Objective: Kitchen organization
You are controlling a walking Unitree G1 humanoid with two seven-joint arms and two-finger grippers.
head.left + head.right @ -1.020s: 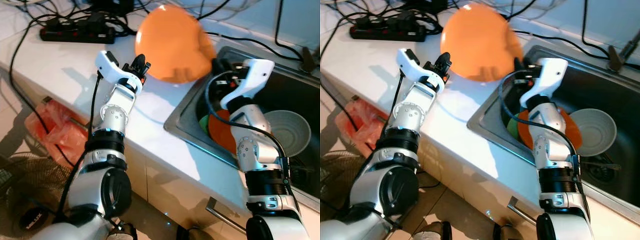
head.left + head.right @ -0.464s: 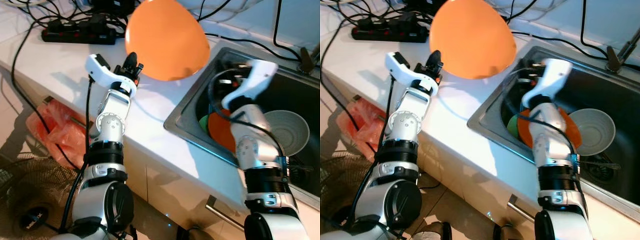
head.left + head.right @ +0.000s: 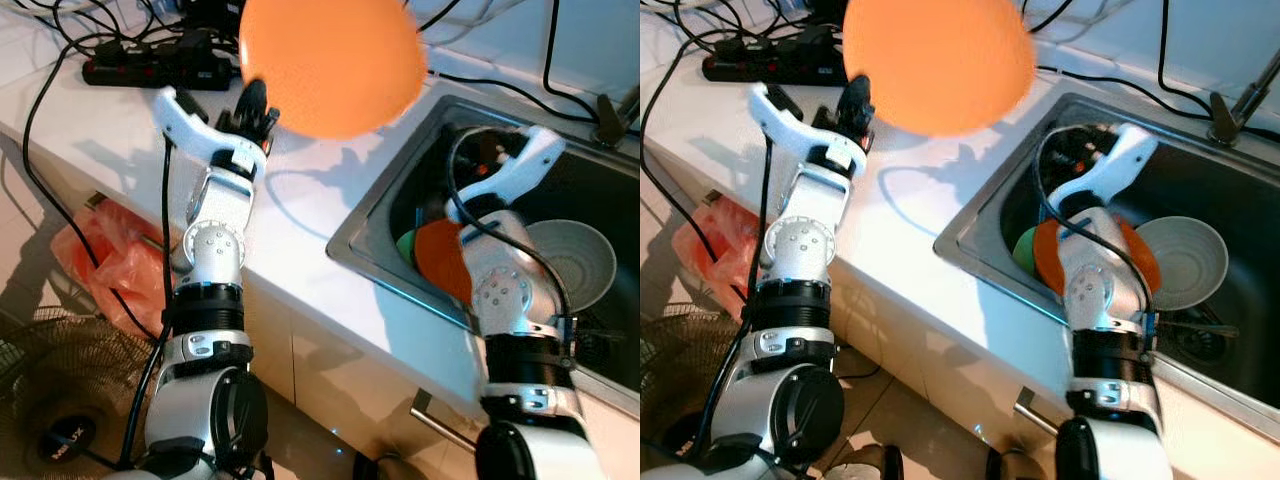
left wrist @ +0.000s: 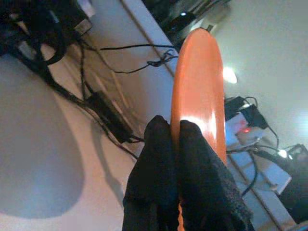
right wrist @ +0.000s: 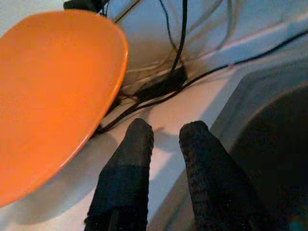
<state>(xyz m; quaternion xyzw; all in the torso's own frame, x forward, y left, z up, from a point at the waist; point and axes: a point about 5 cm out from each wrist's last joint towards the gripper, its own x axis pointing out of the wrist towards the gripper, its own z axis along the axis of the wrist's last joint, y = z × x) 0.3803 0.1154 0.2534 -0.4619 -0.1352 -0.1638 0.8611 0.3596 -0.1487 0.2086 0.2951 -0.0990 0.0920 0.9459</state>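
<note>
Left gripper (image 4: 175,139) raised above the white counter (image 3: 130,130) beside the sink (image 3: 372,215), jaws clamped on the rim of a large orange plate (image 3: 330,62); plate held in the air, tilted, clear of the counter surface, its shadow falling on the counter next to the sink edge. Right gripper (image 5: 161,139) positioned at the sink's far-left corner, over the rim, jaws slightly apart and holding nothing, pointed toward the held plate without touching it. Inside the sink: a second orange plate (image 3: 1140,262) lying against the left wall, a green item (image 3: 1025,248) partly hidden beneath it, identity not discernible, and a white bowl (image 3: 1185,262) just beside the plate toward the sink's centre. Tap base (image 3: 1225,115) standing at the far rim of the sink. Black power strip (image 3: 150,68) and a tangle of black cables (image 3: 60,40) on the counter well beyond the sink's left side. Below the counter edge, left of the sink: orange plastic bag (image 3: 110,270) hanging at the cabinet front, and a fan (image 3: 50,400) with wire guard on the floor.
</note>
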